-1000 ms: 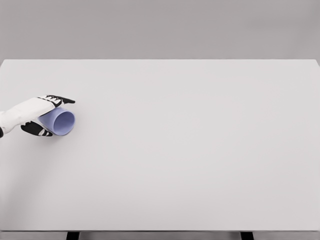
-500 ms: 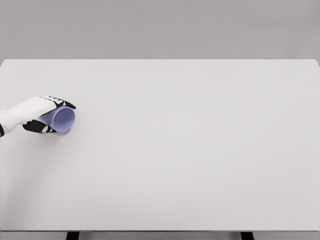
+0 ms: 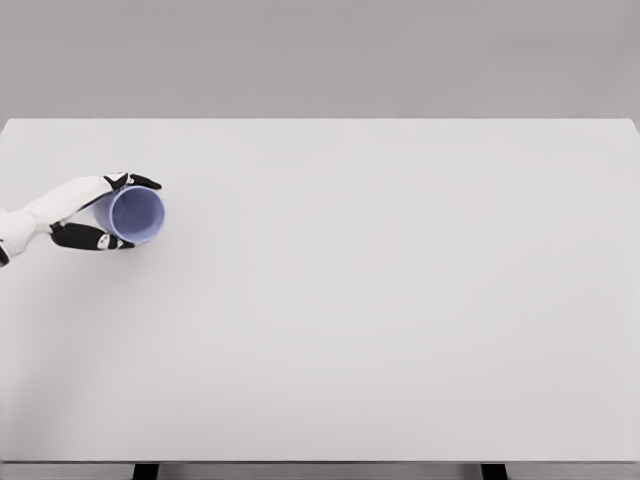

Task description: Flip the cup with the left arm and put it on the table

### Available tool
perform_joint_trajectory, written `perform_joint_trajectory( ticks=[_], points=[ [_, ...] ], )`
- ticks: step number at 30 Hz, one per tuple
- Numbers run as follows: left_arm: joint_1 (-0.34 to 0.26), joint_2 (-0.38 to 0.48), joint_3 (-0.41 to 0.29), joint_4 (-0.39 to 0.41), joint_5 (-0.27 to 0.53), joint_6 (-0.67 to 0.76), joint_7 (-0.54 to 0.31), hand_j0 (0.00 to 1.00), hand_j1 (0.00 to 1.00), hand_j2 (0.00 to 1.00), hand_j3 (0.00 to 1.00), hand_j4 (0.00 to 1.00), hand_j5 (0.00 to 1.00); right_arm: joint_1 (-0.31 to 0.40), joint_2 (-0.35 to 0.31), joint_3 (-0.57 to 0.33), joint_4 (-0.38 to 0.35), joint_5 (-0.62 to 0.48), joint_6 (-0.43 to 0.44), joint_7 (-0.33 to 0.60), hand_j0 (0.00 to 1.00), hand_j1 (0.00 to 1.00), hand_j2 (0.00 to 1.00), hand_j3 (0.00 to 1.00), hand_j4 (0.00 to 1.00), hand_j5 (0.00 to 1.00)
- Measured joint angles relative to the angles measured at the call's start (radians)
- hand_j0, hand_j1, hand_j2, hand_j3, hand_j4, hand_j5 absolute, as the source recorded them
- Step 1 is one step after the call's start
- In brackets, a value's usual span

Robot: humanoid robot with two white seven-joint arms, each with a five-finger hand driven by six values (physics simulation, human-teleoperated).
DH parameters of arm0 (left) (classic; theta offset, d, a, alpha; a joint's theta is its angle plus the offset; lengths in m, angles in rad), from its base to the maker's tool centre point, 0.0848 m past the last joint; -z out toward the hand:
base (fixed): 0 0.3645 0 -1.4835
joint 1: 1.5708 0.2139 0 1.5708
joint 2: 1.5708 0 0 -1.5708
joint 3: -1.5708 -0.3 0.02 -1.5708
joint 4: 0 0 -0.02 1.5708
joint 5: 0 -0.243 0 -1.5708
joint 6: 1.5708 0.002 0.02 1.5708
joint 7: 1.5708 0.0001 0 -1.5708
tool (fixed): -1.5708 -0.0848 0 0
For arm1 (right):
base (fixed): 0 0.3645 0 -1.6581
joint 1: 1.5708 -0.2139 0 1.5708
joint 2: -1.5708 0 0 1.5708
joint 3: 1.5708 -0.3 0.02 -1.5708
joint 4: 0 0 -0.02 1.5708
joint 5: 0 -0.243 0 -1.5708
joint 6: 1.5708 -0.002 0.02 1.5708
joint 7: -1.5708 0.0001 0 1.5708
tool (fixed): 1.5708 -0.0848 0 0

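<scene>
My left hand (image 3: 95, 212) comes in from the left edge, over the far-left part of the white table (image 3: 380, 300). It's wrapped round the cup (image 3: 134, 214): black-tipped fingers (image 3: 138, 182) curl over the top of the rim, thumb (image 3: 92, 238) presses in from below, so the cup sits pinched btwn them.

Cup is pale blue/lavender, tipped w/ its open mouth facing roughly toward my head cam, so I look straight into the round opening & see the inside wall. Its base end is hidden behind my palm. Can't tell if the cup's lower edge touches the tabletop or hangs just above it; only a faint shadow shows under it.

White forearm runs off frame at the left, w/ a dark joint bit right at the edge. Right arm isn't in view. Grey wall behind the table's far edge; two dark table legs (image 3: 146, 470) peek out at the bottom.
</scene>
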Motion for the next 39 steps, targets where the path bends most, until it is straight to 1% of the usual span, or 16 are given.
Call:
perform_joint_trajectory(
  ticks=[7,15,22,28,30,35,39],
  points=[
    [0.008,0.000,-0.003,-0.020,0.125,0.007,0.000,0.80,0.80,0.80,0.80,0.80,0.80,0.000,0.000,0.000,0.000,0.000,0.000,0.000,1.00,1.00,1.00,1.00,1.00,1.00],
    [0.052,-0.002,-0.008,-0.048,0.222,0.011,0.000,0.80,0.80,0.80,0.80,0.80,0.80,0.000,0.000,0.000,0.000,0.000,0.000,0.000,1.00,1.00,1.00,1.00,1.00,1.00],
    [0.097,0.000,-0.008,-0.085,0.331,0.013,0.001,0.80,0.80,0.80,0.80,0.80,0.80,0.000,0.000,0.000,0.000,0.000,0.000,0.000,1.00,1.00,1.00,1.00,1.00,1.00],
    [0.120,0.000,-0.006,-0.124,0.395,0.060,0.001,0.81,0.81,0.81,0.81,0.81,0.81,0.000,0.000,0.000,0.000,0.000,0.000,0.000,1.00,1.00,1.00,1.00,1.00,1.00],
    [0.124,0.000,-0.005,-0.132,0.416,0.065,0.001,0.81,0.81,0.81,0.81,0.81,0.81,0.000,0.000,0.000,0.000,0.000,0.000,0.000,1.00,1.00,1.00,1.00,1.00,1.00],
    [0.158,0.000,-0.005,-0.154,0.466,0.070,0.001,0.81,0.81,0.81,0.81,0.81,0.81,0.000,0.000,0.000,0.000,0.000,0.000,0.000,1.00,1.00,1.00,1.00,1.00,1.00],
    [0.170,-0.001,-0.004,-0.168,0.498,0.071,0.002,0.82,0.82,0.82,0.82,0.82,0.82,0.000,0.000,0.000,0.000,0.000,0.000,0.000,1.00,1.00,1.00,1.00,1.00,1.00]
  ],
)
